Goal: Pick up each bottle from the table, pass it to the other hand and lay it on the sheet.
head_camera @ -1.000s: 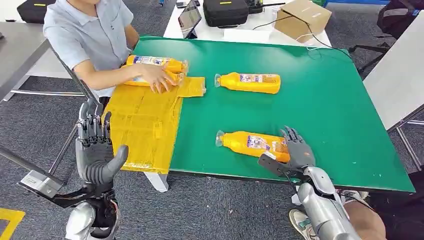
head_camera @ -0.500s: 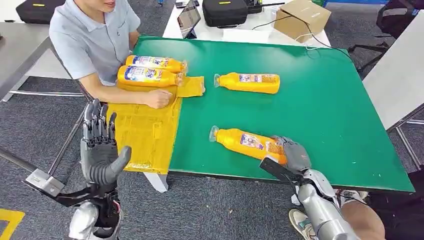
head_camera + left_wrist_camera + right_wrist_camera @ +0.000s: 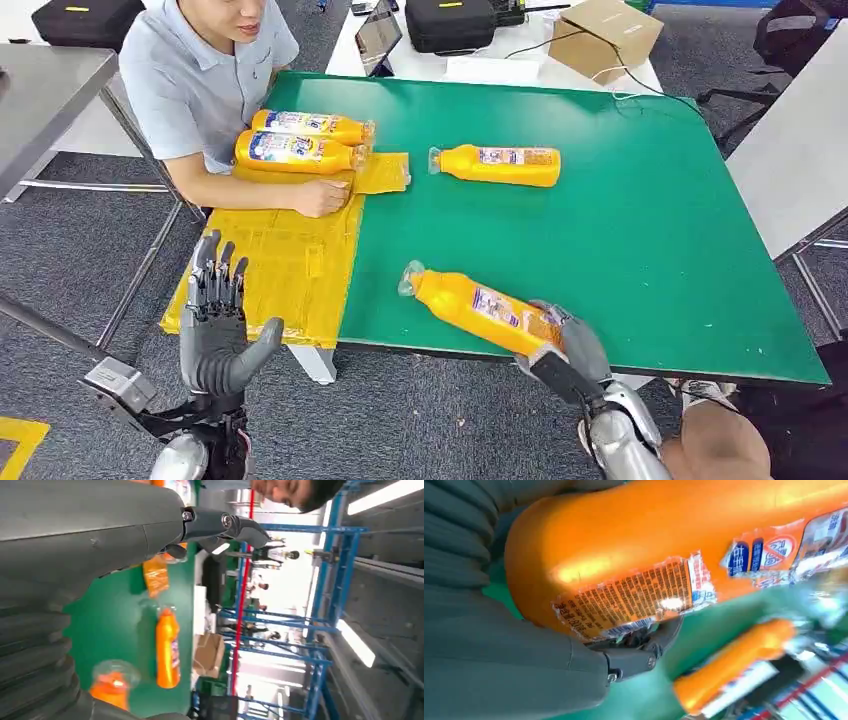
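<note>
Right hand (image 3: pixel 572 345) grips a bottle (image 3: pixel 476 309), seemingly lifted off the worktop (image 3: pixel 650 220); left hand (image 3: pixel 218 325) hangs spread, holding nothing.

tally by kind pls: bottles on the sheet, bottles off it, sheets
Bottles on the yellow sheet: 2, far one and near one
Bottles off the sheet: 2, one lying on the green table at, one held by the right hand
Yellow sheets: 1
Total: 5
</note>
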{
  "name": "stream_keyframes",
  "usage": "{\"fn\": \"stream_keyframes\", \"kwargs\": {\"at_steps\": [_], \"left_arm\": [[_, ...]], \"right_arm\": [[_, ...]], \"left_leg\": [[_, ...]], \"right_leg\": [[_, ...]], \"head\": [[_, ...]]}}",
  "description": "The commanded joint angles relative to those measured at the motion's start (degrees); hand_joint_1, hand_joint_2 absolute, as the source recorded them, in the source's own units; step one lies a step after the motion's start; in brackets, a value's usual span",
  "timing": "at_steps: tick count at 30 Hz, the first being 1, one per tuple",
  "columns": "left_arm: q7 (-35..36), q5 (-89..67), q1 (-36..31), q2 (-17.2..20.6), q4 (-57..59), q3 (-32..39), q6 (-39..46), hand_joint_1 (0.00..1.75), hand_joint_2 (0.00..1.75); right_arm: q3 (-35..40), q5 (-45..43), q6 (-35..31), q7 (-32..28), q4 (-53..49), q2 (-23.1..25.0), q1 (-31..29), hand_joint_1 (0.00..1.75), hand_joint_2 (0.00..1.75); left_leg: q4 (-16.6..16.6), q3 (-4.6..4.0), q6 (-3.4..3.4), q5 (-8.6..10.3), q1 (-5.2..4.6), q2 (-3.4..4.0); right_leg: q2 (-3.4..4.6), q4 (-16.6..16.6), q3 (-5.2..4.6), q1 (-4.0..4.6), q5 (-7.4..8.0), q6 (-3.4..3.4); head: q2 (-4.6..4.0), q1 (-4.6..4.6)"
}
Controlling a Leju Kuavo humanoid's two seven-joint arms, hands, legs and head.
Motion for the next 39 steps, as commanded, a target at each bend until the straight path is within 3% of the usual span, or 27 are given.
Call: {"fn": "stream_keyframes", "kwargs": {"at_steps": [1, 5, 14, 15, 17, 18, 33, 39], "left_arm": [[0.41, -2.78, 2.71, -0.42, 1.71, -4.21, 1.59, 0.00, 1.75], [0.07, -3.49, 2.50, 0.15, 7.00, -7.79, 2.32, 0.00, 1.75], [3.25, -4.70, -1.44, 1.02, 11.17, -12.51, 2.85, 0.00, 1.75], [4.10, -4.71, -1.54, 1.17, 11.16, -12.85, 2.64, 0.00, 0.00], [4.55, -4.30, -1.59, 1.34, 11.10, -13.15, 2.00, 0.00, 0.00], [4.08, -4.01, -1.75, 1.69, 10.86, -13.70, 0.96, 0.00, 1.75], [1.74, -7.38, -5.41, 0.35, 12.30, -15.51, -3.05, 0.00, 1.75], [2.79, -1.95, -6.12, 0.50, 13.12, -14.05, -6.91, 0.00, 1.75]], "right_arm": [[-1.83, -5.26, -0.11, -3.68, -20.27, 6.59, 7.99, 1.75, 1.75], [3.18, -7.84, -0.69, -2.66, -29.53, 9.64, 10.60, 1.75, 1.75], [12.78, -7.00, -2.18, -2.17, -23.66, 9.72, 7.16, 1.75, 1.75], [13.53, -7.05, -2.25, -2.11, -22.81, 9.70, 6.95, 1.75, 1.75], [14.11, -7.27, -2.04, -2.12, -21.99, 9.81, 6.73, 1.75, 1.75], [14.80, -7.50, -1.50, -1.96, -21.05, 9.78, 6.26, 1.75, 1.75], [22.75, -4.77, 0.54, 0.17, -14.81, 9.48, 1.28, 1.75, 1.75], [23.61, -4.69, 1.34, 0.75, -13.56, 8.56, 0.13, 1.75, 1.75]], "left_leg": [[-0.01, 0.00, -0.05, -0.05, 0.00, 0.04], [0.02, 0.07, -0.06, -0.13, 0.00, -0.02], [-0.07, 0.10, -0.10, -0.08, 0.04, 0.14], [-0.08, 0.05, -0.08, -0.05, 0.01, 0.07], [-0.10, 0.15, -0.09, -0.07, 0.04, 0.10], [-0.08, 0.08, -0.07, -0.05, 0.01, 0.06], [-0.08, 0.05, -0.07, -0.03, 0.03, 0.10], [-0.09, 0.12, -0.07, -0.06, 0.05, 0.10]], "right_leg": [[-0.01, 0.01, -0.03, 0.01, -0.05, -0.07], [-0.04, 0.05, 0.05, 0.01, -0.17, -0.10], [0.07, -0.09, 0.05, 0.04, -0.04, -0.11], [0.01, -0.08, 0.02, 0.01, -0.04, -0.09], [0.03, -0.11, 0.11, 0.04, -0.06, -0.12], [0.02, -0.08, 0.05, 0.01, -0.05, -0.08], [0.05, -0.09, 0.04, 0.03, -0.02, -0.09], [0.03, -0.12, 0.12, 0.06, -0.04, -0.10]], "head": [[0.00, -0.02], [0.00, 0.02], [0.00, 0.02], [0.00, 0.02], [0.00, 0.00], [0.00, 0.02], [0.00, 0.02], [0.00, 0.02]]}}
